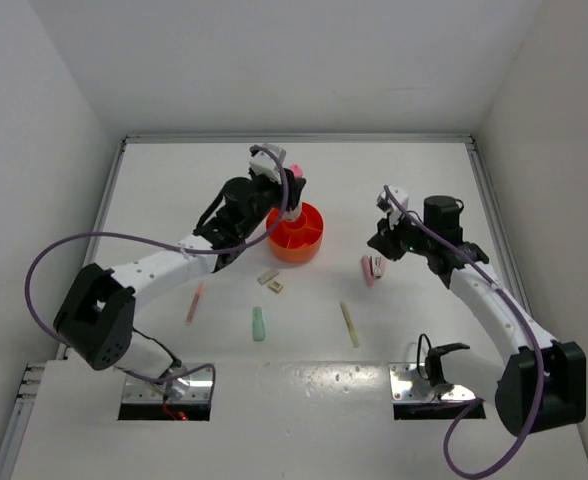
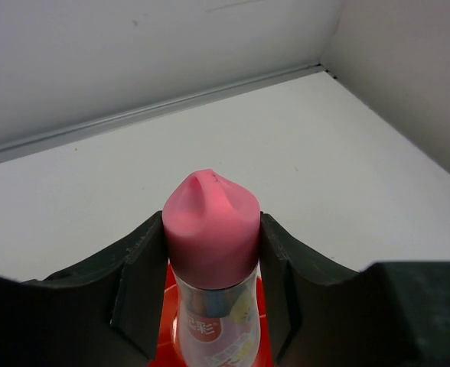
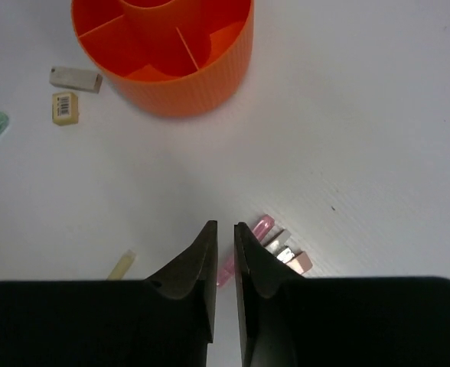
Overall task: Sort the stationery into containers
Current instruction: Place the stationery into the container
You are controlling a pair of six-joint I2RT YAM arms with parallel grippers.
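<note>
My left gripper [image 1: 291, 188] is shut on the pink cylinder [image 2: 212, 225], a bottle with a pink cap, and holds it upright over the round orange organiser [image 1: 296, 250]. My right gripper [image 1: 382, 242] is shut and empty, well above the pink mini stapler [image 1: 372, 268], which lies right of its fingertips in the right wrist view [image 3: 282, 248]. On the table lie two beige blocks [image 1: 271, 281], the mint green stick [image 1: 259, 324], the pale yellow stick [image 1: 349, 324] and the pink-orange pen [image 1: 194, 303].
White walls close the table on the left, back and right. The organiser [image 3: 202, 84] shows empty compartments in the right wrist view, with the beige blocks [image 3: 72, 90] to its left. Cables loop from both arms.
</note>
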